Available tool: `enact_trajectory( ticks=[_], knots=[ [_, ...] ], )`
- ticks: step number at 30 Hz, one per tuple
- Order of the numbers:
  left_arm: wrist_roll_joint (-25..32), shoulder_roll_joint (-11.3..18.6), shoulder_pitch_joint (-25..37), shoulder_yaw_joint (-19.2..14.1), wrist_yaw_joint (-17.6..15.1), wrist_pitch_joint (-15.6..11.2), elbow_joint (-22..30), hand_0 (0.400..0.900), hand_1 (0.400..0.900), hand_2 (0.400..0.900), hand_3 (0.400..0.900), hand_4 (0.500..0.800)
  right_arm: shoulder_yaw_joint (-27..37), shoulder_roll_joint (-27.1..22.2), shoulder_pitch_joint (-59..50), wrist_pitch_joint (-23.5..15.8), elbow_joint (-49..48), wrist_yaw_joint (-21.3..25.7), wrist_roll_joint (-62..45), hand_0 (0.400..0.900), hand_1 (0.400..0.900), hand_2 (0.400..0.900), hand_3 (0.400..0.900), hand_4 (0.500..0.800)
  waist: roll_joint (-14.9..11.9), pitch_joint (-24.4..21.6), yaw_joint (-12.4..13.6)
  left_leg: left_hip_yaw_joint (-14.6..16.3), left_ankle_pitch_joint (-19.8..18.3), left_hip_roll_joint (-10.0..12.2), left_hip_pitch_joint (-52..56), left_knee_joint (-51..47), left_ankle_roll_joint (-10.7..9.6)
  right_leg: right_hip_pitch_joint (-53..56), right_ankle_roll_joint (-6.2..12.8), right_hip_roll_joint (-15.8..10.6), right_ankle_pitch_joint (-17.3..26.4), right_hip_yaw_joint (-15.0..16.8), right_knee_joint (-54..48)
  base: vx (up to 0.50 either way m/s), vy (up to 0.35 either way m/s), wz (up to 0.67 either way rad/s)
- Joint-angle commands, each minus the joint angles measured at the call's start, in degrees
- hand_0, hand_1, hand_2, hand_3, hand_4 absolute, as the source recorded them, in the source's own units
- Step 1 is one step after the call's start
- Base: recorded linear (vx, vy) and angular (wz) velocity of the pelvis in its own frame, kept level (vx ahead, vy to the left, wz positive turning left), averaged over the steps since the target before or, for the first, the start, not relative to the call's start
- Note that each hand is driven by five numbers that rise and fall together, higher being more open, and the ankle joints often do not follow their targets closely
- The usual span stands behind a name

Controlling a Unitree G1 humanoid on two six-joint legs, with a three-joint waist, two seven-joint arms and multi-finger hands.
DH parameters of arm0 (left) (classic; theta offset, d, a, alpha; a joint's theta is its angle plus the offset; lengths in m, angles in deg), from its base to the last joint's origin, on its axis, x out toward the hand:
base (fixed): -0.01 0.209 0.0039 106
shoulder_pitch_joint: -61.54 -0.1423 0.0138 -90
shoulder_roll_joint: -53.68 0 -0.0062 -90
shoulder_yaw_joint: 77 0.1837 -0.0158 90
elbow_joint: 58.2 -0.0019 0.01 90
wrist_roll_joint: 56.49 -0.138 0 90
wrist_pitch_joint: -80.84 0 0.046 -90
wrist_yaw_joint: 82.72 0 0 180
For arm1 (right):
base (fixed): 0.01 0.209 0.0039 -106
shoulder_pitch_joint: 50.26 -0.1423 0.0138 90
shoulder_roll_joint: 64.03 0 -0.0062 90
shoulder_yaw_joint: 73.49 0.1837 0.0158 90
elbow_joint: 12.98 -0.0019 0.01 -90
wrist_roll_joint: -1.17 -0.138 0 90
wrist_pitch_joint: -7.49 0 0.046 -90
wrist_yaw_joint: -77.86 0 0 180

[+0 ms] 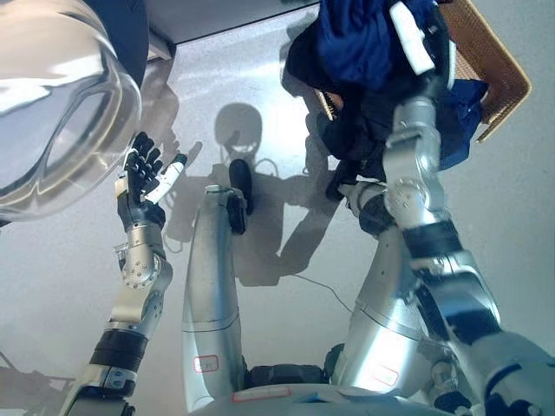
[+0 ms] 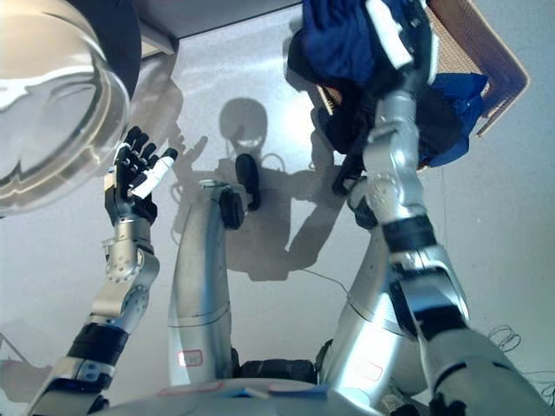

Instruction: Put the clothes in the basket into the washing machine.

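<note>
My right hand (image 1: 416,39) is at the top right, its fingers curled on a dark blue garment (image 1: 355,39) that it holds up above the floor. Dark and blue clothes (image 1: 460,121) hang down below it and over the side of the wicker basket (image 1: 494,69). The washing machine's open round glass door (image 1: 61,104) fills the upper left, with its dark outer frame (image 1: 130,30) behind the glass. My left hand (image 1: 143,178) is open, fingers spread, just right of the door's lower rim and holds nothing.
The pale grey floor (image 1: 260,87) lies between the machine and the basket. The basket stands at the far right, tilted in view.
</note>
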Motion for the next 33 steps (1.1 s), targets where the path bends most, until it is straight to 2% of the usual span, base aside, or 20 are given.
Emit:
enact_trajectory(
  ticks=[1, 3, 6, 12, 13, 14, 19, 25, 29, 33],
  knots=[
    [2.4, -0.9, -2.8, -0.2, 0.1, -5.4, -2.2, 0.900, 0.900, 0.900, 0.900, 0.800, 0.2, 2.9, -8.6, -8.0, 3.1, -3.9, -1.9, 0.400, 0.400, 0.400, 0.400, 0.500, 1.3, -11.8, 2.9, -0.8, 3.0, -1.7, -0.6, -7.7, -1.8, -6.0, 5.52, 0.1, -4.9, -2.4, 4.4, 0.02, -0.029, 0.12],
    [3.1, -0.8, -2.2, 0.8, 0.5, -5.9, -3.3, 0.900, 0.900, 0.900, 0.900, 0.800, 1.0, 5.4, -14.8, -8.8, 9.7, -2.4, -2.2, 0.400, 0.400, 0.400, 0.400, 0.500, 1.6, -12.2, 3.8, -0.8, 3.0, -1.9, -0.5, -7.8, -1.7, -6.0, 5.55, -0.1, -5.0, -2.4, 4.5, 0.02, -0.031, 0.12],
    [3.3, 0.2, -1.3, 2.5, 1.7, -6.5, -3.5, 0.900, 0.900, 0.900, 0.900, 0.800, 1.1, 5.8, -22.6, -7.5, 20.4, -0.9, -2.0, 0.400, 0.400, 0.400, 0.400, 0.500, 2.2, -12.8, 5.3, -0.8, 3.2, -2.1, -0.6, -8.0, -1.7, -6.0, 5.64, -0.4, -5.0, -2.4, 4.5, 0.02, -0.027, 0.11],
    [3.2, 2.3, -0.2, 4.8, 4.1, -7.0, -4.5, 0.900, 0.900, 0.900, 0.900, 0.800, 0.4, 1.9, -32.6, -4.0, 38.0, 0.4, -0.7, 0.400, 0.400, 0.400, 0.400, 0.500, 3.1, -13.7, 8.0, -1.4, 3.6, -2.7, -0.8, -8.2, -1.6, -6.2, 6.08, -1.4, -5.4, -2.2, 5.2, 0.02, -0.045, 0.19],
    [3.3, 2.7, -0.2, 5.1, 4.4, -7.1, -4.6, 0.900, 0.900, 0.900, 0.900, 0.800, 0.1, 0.7, -33.9, -3.2, 40.9, 0.6, -0.2, 0.492, 0.492, 0.492, 0.492, 0.555, 3.2, -13.9, 8.6, -1.7, 3.6, -2.8, -0.7, -8.2, -1.6, -6.2, 6.14, -1.6, -5.5, -2.1, 5.4, 0.02, -0.052, 0.22],
    [3.4, 2.9, -0.1, 5.5, 4.8, -7.1, -4.6, 0.900, 0.900, 0.900, 0.900, 0.800, 0.1, -0.6, -35.0, -2.7, 43.1, 1.1, 0.2, 0.900, 0.900, 0.900, 0.900, 0.800, 3.4, -14.0, 9.0, -1.8, 3.6, -2.9, -0.7, -8.2, -1.7, -6.2, 6.23, -1.8, -5.7, -2.1, 5.6, 0.03, -0.061, 0.23],
    [2.6, 4.3, -0.5, 6.9, 6.3, -7.1, -4.1, 0.900, 0.900, 0.900, 0.900, 0.800, -1.9, -6.4, -37.4, -1.3, 46.5, 2.4, 2.6, 0.900, 0.900, 0.900, 0.900, 0.800, 4.3, -14.0, 11.0, -2.2, 3.6, -3.4, -0.7, -8.0, -1.6, -6.2, 6.59, -2.5, -6.3, -2.1, 6.5, 0.01, -0.048, 0.19],
    [3.1, 4.1, -1.0, 7.5, 6.7, -6.8, -5.2, 0.900, 0.900, 0.900, 0.900, 0.800, -3.2, -7.9, -37.2, -1.4, 45.1, 1.7, 1.8, 0.900, 0.900, 0.900, 0.900, 0.800, 4.4, -14.6, 11.8, -2.3, 3.9, -3.7, -0.9, -8.5, -1.7, -6.2, 6.85, -2.8, -6.3, -2.4, 6.6, 0.02, -0.019, 0.09],
    [3.5, 4.1, -1.1, 7.4, 7.2, -7.5, -5.5, 0.900, 0.900, 0.900, 0.900, 0.800, -13.3, -8.6, -38.9, 2.7, 45.4, 3.7, 21.3, 0.900, 0.900, 0.900, 0.900, 0.800, 4.1, -14.7, 11.7, -2.1, 4.2, -3.7, -1.0, -8.6, -1.8, -6.2, 6.68, -2.9, -5.8, -2.5, 6.4, 0.00, 0.000, 0.00],
    [3.3, 3.4, -0.8, 7.7, 6.8, -7.6, -4.5, 0.900, 0.900, 0.900, 0.900, 0.800, -16.5, -7.7, -39.2, 4.0, 45.8, 4.1, 28.8, 0.900, 0.900, 0.900, 0.900, 0.800, 4.0, -14.5, 11.3, -2.0, 4.3, -3.8, -1.0, -8.5, -1.7, -6.2, 6.57, -3.0, -5.7, -2.6, 6.5, 0.00, -0.006, 0.03]
  ],
)
